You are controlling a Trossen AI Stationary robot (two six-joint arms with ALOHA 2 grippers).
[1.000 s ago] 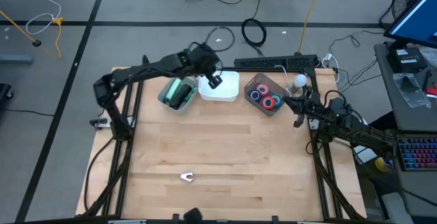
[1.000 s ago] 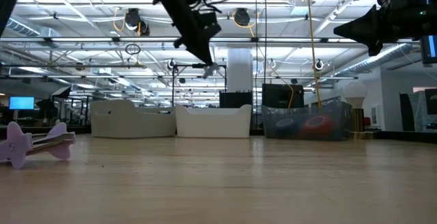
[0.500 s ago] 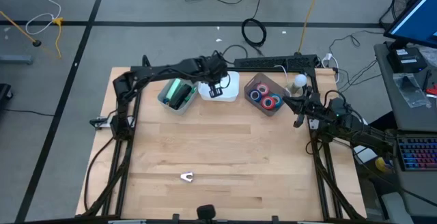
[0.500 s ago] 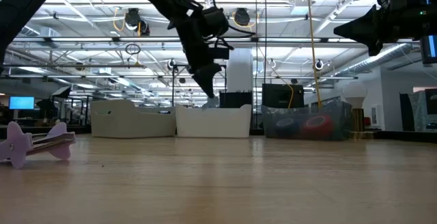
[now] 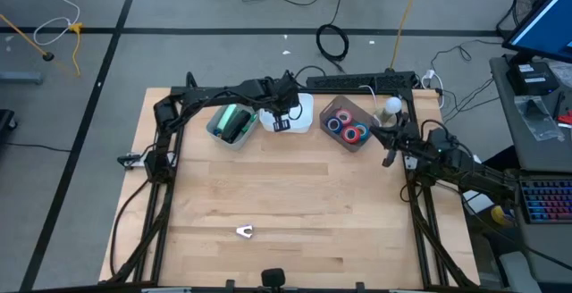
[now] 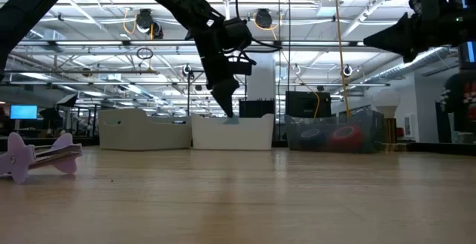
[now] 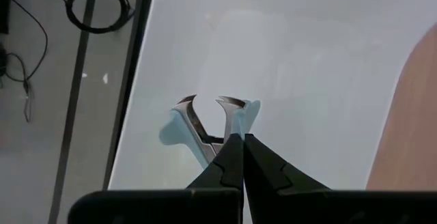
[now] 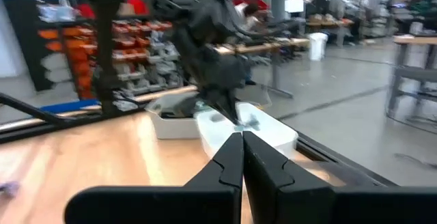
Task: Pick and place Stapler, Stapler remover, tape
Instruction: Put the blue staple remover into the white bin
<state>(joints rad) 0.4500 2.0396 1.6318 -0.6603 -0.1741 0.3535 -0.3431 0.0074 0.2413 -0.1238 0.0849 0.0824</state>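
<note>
The worktop (image 5: 286,195) is pale blond wood with fine plank lines. At its far edge, a white plastic tray (image 5: 302,114) sits between a clear bin (image 5: 222,125) holding a green and black stapler (image 5: 236,121) and a smoky clear bin (image 5: 350,141) of blue and red tape rolls (image 5: 347,127). A lilac-handled staple remover (image 6: 33,156) with silver jaws lies near the front edge. Both arms are black.

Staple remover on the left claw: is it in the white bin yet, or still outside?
In, still gripped: the left claw is shut on the staple remover, which hangs over the white bin floor, inside its walls.
</note>
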